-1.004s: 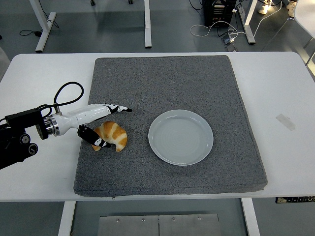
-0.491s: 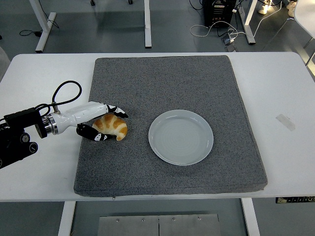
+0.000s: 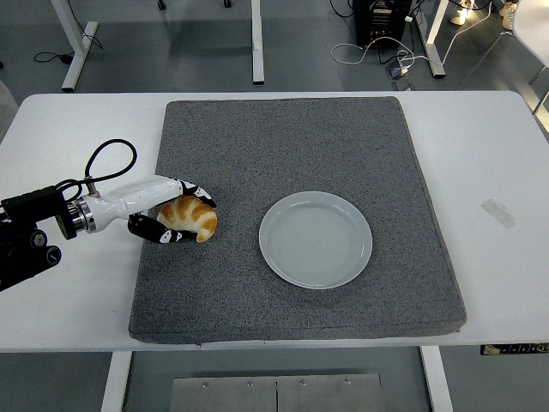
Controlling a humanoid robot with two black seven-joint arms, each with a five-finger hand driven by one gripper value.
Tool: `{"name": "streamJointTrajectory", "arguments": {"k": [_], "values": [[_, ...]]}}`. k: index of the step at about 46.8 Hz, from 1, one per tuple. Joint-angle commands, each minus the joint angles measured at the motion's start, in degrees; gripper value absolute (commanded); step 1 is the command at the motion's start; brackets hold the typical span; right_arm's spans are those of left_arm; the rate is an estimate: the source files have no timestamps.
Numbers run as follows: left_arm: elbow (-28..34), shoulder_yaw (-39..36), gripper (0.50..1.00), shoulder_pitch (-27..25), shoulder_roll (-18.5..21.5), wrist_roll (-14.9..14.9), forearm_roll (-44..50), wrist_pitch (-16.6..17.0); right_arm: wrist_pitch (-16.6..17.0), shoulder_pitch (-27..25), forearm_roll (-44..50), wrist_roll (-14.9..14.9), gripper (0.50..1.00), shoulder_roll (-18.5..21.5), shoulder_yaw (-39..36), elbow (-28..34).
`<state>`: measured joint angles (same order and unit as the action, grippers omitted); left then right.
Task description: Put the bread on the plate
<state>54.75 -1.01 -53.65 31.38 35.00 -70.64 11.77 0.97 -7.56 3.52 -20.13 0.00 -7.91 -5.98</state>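
Bread (image 3: 190, 218): a golden croissant-shaped piece, lying at the left side of the grey mat, pinched by the left robot hand.
Left robot hand (image 3: 176, 213): white and black, closed around the bread, with the upper fingers (image 3: 199, 194) laid over its far side and the thumb (image 3: 159, 233) pressed to its near side (the bread fills the gap between them).
Left arm (image 3: 39, 232): black, coming in from the picture's left edge over the white surface, with a looped black cable (image 3: 105, 159) rising from the wrist.
Lift: whether the bread rests on the mat or hangs just above it cannot be told.
Grey mat (image 3: 300, 129): a large, roughly square pad covering the middle of the surface, with its near edge close to the surface's near edge.
Plate (image 3: 316, 239): round, pale grey-white, bare, on the mat to the right of the bread and apart from it.
Surface (image 3: 489, 154): white, bare to the right of the mat save a small strip of clear tape (image 3: 498, 213).
Beyond the surface: a grey floor with white table legs (image 3: 256, 39) and a tangle of cables (image 3: 390, 58) at the top right.
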Motion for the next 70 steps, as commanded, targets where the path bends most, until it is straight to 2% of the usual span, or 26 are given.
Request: {"name": "streamJointTrajectory", "arguments": {"k": [1, 20, 29, 45, 57, 70], "values": [[0.0, 0.3, 0.728, -0.2, 0.1, 0.0, 0.2, 0.0, 0.0, 0.0, 0.0, 0.0, 1.0, 0.0, 0.0, 0.0], [-0.1, 0.1, 0.734, -3.8, -0.5, 0.0, 5.1, -0.3, 0.0, 0.0, 0.0, 0.0, 1.0, 0.0, 0.0, 0.0], [-0.3, 0.0, 0.737, -6.4, -5.1, 0.0, 5.1, -1.2, 0.0, 0.0, 0.0, 0.0, 1.0, 0.0, 0.0, 0.0], [-2.5, 0.0, 0.742, -10.2, -17.1, 0.0, 5.0, -1.8, 0.0, 0.0, 0.0, 0.0, 1.0, 0.0, 0.0, 0.0], [-6.0, -3.3, 0.746, -13.1, -23.4, 0.0, 5.2, -2.0, 0.0, 0.0, 0.0, 0.0, 1.0, 0.0, 0.0, 0.0], [-9.2, -5.6, 0.757, -13.1, -28.8, 0.0, 5.1, -2.0, 0.0, 0.0, 0.0, 0.0, 1.0, 0.0, 0.0, 0.0]]}}
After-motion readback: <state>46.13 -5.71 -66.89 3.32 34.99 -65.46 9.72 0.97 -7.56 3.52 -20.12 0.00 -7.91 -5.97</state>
